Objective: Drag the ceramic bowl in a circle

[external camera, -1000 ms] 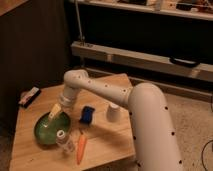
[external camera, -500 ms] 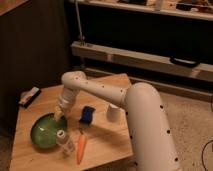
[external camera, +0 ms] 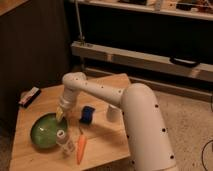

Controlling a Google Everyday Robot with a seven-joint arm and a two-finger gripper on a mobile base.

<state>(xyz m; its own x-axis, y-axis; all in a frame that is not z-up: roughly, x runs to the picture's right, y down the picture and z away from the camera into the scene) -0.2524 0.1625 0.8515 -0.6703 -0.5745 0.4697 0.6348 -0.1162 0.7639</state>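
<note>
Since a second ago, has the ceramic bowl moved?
Yes: the ceramic bowl slid slightly left, away from the blue object; the pincer is at its right rim.

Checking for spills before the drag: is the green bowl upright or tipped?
Upright: the ceramic bowl sits flat on the table, opening up. The gripper is at its rim.

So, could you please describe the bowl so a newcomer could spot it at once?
On the wooden table, look at the near left part, where the gripper sits at the bowl's right edge. The bowl is round, shallow and glossy green, far wider than the bottle and carrot beside it.
</note>
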